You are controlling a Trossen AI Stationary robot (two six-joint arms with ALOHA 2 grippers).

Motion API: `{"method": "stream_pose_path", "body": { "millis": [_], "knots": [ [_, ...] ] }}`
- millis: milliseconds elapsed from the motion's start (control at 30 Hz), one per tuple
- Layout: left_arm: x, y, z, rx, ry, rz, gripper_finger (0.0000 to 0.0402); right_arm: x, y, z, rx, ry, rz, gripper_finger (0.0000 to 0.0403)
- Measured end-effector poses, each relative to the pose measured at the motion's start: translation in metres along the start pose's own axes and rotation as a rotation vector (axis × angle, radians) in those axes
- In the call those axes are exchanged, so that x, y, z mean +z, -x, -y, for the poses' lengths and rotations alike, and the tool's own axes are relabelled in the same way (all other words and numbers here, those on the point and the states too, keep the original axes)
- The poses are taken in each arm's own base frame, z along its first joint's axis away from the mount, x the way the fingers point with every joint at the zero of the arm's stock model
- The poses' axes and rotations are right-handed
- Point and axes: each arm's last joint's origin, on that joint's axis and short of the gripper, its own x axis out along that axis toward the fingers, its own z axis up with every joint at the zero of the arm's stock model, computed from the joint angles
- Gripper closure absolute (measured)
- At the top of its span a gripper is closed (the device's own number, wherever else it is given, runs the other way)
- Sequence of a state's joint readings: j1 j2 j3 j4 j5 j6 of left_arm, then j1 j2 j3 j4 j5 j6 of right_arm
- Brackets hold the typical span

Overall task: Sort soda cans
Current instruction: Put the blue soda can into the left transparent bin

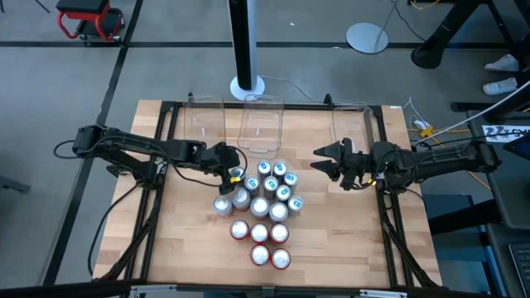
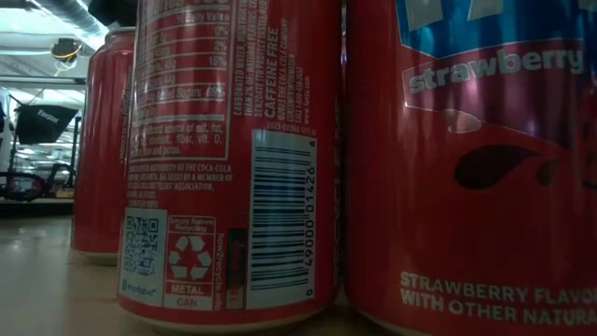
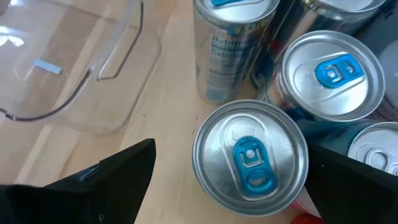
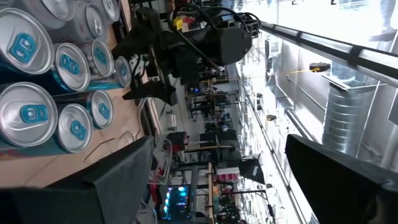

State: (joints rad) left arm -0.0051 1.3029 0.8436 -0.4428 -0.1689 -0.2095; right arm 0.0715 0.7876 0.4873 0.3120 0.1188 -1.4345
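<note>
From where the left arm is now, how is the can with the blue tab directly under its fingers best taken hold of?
Grip the blue-tab can across its round side wall, just below the rim, coming straight down from above. It stands upright with its lid up, centred between the open left end effector fingers. Neighbouring cans crowd one side, so a level approach is probably blocked; the finger there must slip into a narrow gap.

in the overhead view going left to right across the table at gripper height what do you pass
Left gripper → cluster of soda cans → right gripper.
</note>
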Motion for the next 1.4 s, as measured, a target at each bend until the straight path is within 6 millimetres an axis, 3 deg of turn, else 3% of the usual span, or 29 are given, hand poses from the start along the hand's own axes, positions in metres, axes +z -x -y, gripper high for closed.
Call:
{"method": "stream_pose_path", "body": {
  "millis": [467,633,800,1033,1400],
  "knots": [
    [0.002,-0.006,-0.001,0.003,0.0,0.007,0.0031,0.0,-0.009,-0.009,0.053,-0.01,-0.007,0.0036],
    [-0.001,-0.02,0.001,0.011,-0.006,-0.033,0.0031,0.002,-0.012,-0.011,0.056,-0.012,0.049,0.0036],
    [-0.003,-0.032,0.003,0.016,-0.014,-0.06,0.0031,0.005,-0.03,-0.021,0.068,-0.014,0.132,0.0036],
    [-0.003,-0.034,0.002,0.018,-0.014,-0.057,0.0031,0.003,-0.054,-0.03,0.004,-0.013,0.009,0.0036],
    [-0.003,-0.035,-0.002,0.028,0.021,-0.066,0.0043,0.001,-0.058,-0.031,0.024,-0.017,-0.054,0.0036]
  ]
}}
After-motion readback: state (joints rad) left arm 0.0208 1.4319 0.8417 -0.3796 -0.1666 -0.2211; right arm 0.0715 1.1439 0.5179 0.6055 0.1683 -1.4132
